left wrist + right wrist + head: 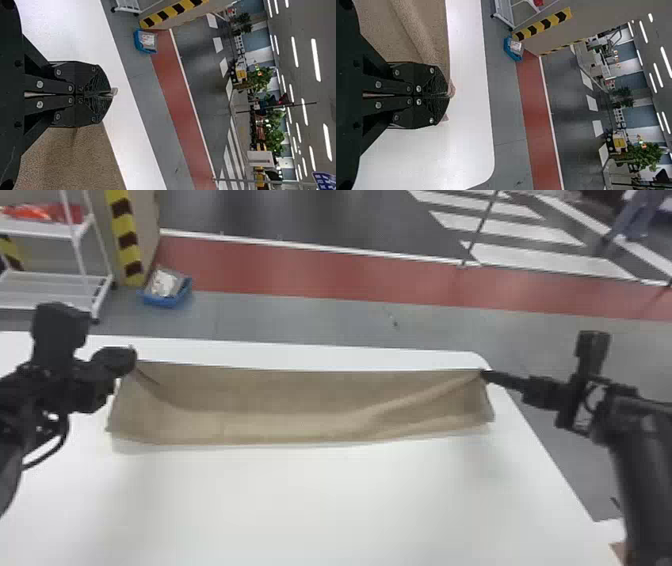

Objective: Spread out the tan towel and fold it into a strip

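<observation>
Tan towel (300,405), pinched at both ends, blue lettered sign (325,181)

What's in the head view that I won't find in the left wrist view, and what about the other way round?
Just the head view: the right hand pinching the tan towel, both ends of that towel, and red things on a white shelf.

Just the left wrist view: green plants and long ceiling lights.

Both: the left hand pinching the towel, part of the white table, the blue bin and the yellow-and-black stripes.
</observation>
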You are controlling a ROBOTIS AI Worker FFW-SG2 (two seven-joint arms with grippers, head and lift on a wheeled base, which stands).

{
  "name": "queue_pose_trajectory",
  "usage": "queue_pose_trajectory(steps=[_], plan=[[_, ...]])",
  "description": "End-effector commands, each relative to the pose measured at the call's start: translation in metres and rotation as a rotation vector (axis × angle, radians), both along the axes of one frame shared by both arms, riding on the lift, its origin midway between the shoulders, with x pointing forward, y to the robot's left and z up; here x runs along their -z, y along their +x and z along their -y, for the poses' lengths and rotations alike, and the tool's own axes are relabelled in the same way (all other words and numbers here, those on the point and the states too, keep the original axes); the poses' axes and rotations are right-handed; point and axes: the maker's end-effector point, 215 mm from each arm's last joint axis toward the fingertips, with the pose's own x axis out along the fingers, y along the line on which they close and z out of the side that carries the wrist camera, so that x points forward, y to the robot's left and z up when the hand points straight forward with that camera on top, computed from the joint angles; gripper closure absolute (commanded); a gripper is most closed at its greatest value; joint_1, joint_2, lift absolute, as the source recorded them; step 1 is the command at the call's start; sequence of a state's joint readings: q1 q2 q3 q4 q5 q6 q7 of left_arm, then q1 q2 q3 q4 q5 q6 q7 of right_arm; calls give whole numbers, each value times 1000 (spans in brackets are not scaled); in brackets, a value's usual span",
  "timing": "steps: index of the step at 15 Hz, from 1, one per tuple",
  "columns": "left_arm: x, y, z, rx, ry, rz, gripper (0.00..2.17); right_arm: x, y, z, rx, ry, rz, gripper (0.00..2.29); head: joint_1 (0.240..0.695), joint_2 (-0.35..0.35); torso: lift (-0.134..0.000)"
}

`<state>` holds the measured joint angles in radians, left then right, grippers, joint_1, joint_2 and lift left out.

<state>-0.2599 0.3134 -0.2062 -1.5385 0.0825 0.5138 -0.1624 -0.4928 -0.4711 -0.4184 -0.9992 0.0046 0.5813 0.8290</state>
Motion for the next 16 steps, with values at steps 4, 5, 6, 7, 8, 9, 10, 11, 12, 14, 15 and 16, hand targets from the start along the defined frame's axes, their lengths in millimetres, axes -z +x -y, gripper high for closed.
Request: queue_pose_trajectory(steps=[4, 5, 6, 7, 8, 9, 10, 11, 12, 14, 15, 16], plan=[[14, 5, 11, 13, 24, -11, -2, 11, 14, -14, -13, -57, -6, -2, 675, -247, -124], [8, 8, 9, 6, 22, 9, -2, 11, 14, -13, -8, -57, -3, -2, 677, -247, -124], [-4, 12, 8, 1, 18, 68, 9, 10, 14, -11, -2, -56, -1, 22, 677, -247, -124], [-20, 15, 6, -3, 8, 132, 33, 8, 13, -10, 1, -52, 7, 53, 676, -245, -124], [-28, 15, 3, -13, 3, 169, 33, 11, 9, -8, 7, -48, 9, 53, 667, -241, -124], [-33, 15, 1, -21, 2, 193, 33, 9, 6, -3, 16, -48, 14, 53, 661, -240, -124], [-31, 14, -4, -28, 5, 196, 33, 7, 2, 1, 21, -54, 23, 53, 656, -240, -124], [-25, 9, -14, -42, 8, 187, 33, 5, -3, 5, 28, -57, 31, 53, 653, -241, -124], [-23, 5, -19, -46, 7, 184, 33, 4, -9, 12, 46, -49, 30, 53, 652, -242, -124], [-22, -7, -30, -58, -32, 179, 33, 4, -25, 19, 54, -24, 25, 53, 657, -244, -124], [-17, -13, -35, -67, -52, 166, 33, 4, -34, 25, 61, -20, 24, 53, 666, -247, -124], [-18, -15, -34, -68, -66, 166, 33, 4, -37, 24, 51, -12, 20, 53, 671, -248, -124]])
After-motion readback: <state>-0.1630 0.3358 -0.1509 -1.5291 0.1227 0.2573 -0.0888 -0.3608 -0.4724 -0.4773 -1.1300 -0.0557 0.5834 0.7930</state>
